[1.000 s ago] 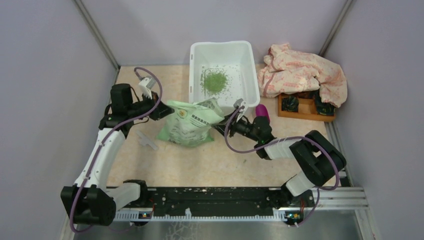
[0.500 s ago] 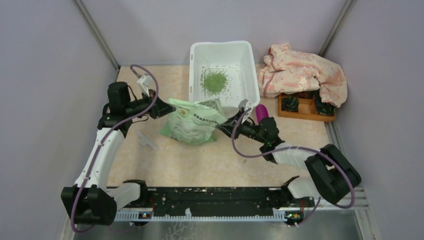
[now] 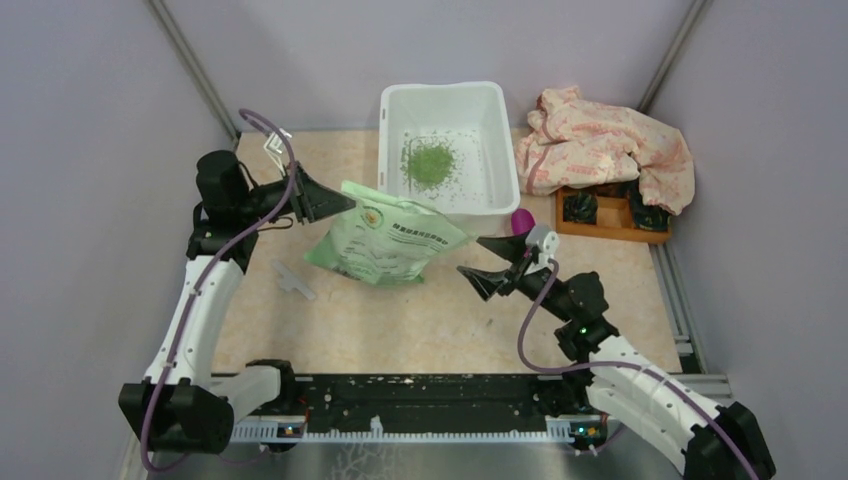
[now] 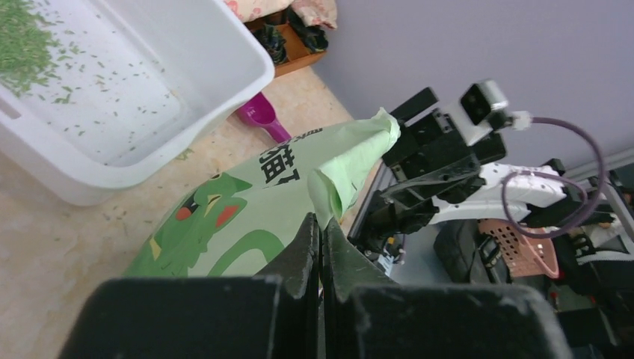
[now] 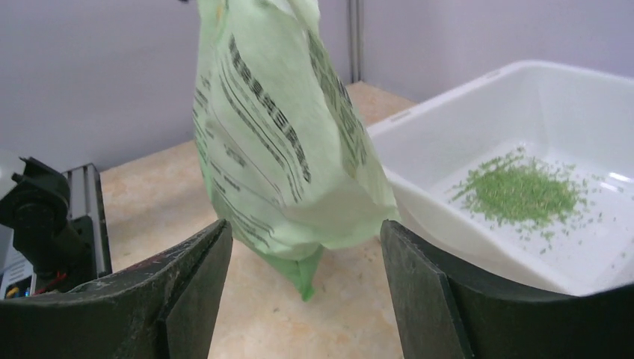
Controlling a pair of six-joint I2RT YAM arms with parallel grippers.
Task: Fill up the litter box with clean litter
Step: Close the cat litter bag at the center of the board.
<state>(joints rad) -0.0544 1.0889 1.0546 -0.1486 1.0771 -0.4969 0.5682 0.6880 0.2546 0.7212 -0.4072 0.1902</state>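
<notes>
The white litter box (image 3: 487, 120) stands at the back centre with a small pile of clean litter (image 3: 429, 162) on its floor and scattered bits around it. A green printed bag (image 3: 390, 245) lies tilted in front of the box. My left gripper (image 3: 338, 201) is shut on the bag's upper left corner and holds it up. In the left wrist view the jaws (image 4: 320, 224) pinch a folded flap of the bag (image 4: 224, 217). My right gripper (image 3: 485, 263) stands open to the bag's right, apart from it. The right wrist view shows the bag (image 5: 284, 134) hanging beyond the open fingers (image 5: 305, 228), with the litter box (image 5: 523, 97) and litter (image 5: 519, 188) to the right.
A magenta scoop (image 3: 522, 220) lies by the box's front right corner. A crumpled pink cloth (image 3: 610, 145) drapes over a wooden tray (image 3: 610, 218) at the back right. A small white part (image 3: 292, 278) lies on the table left of the bag. Grey walls enclose three sides.
My right gripper has let go of the bag's right end, opened, and moved up and to the right. My left gripper has pulled the bag's corner up.
</notes>
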